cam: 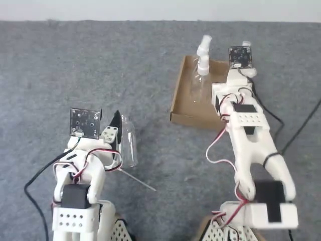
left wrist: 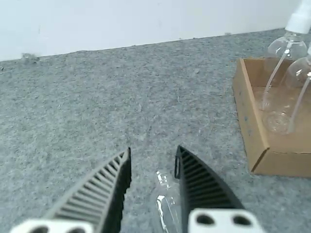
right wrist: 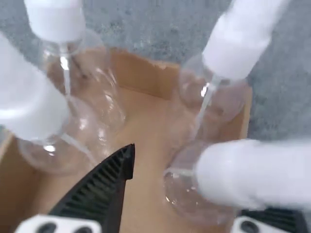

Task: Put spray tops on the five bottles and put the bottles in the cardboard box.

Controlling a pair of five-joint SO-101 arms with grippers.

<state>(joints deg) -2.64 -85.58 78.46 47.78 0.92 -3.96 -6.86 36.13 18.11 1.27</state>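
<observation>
A clear bottle (cam: 128, 141) without a top lies on the grey mat beside my left gripper (cam: 116, 131). In the left wrist view the bottle (left wrist: 164, 201) sits between the partly open jaws of the left gripper (left wrist: 153, 155), close to one finger (left wrist: 197, 187). The cardboard box (cam: 179, 103) at the far right holds several upright bottles with white spray tops (cam: 202, 55). My right gripper (right wrist: 187, 160) hangs open inside the box (right wrist: 146, 77) around one capped bottle (right wrist: 192, 196), and one black finger (right wrist: 104, 187) stands apart from it.
A thin dip tube (cam: 138, 179) lies on the mat to the right of the left arm, its head end hidden under the arm. Bare grey mat stretches between the arms and to the far left. A white wall edges the table's far side.
</observation>
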